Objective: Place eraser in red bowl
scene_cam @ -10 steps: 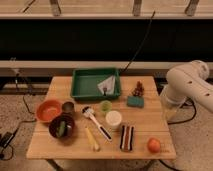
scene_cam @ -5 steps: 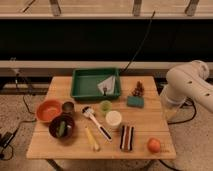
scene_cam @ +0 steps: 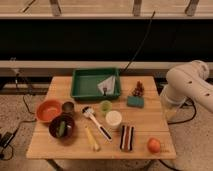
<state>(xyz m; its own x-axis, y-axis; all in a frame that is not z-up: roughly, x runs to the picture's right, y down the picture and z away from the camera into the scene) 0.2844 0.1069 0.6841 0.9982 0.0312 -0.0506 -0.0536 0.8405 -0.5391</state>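
Right of the table (scene_cam: 145,120) we see only the white arm (scene_cam: 190,85), cut off by the frame edge; its gripper is out of view, so we cannot tell its grip. At the table's left sits the red bowl (scene_cam: 48,110); the eraser (scene_cam: 127,137) lies near the table's front edge, a brush (scene_cam: 97,125) between them.

Site: a robot test lab, not a lived-in room.

A lone wooden table (scene_cam: 150,120) stands on a speckled floor (scene_cam: 15,117). It is laid out with unrelated props: a green tray (scene_cam: 85,86), a teal sponge (scene_cam: 135,101) and an orange fruit (scene_cam: 154,145). Behind the table a long dark wall (scene_cam: 75,40) runs above a pale ledge (scene_cam: 45,64). A black cable (scene_cam: 142,42) climbs from the table's far edge. Left of the table, loose cables (scene_cam: 24,105) lie on the floor. Right of the table is my white arm (scene_cam: 187,85). My gripper is out of frame on that side.
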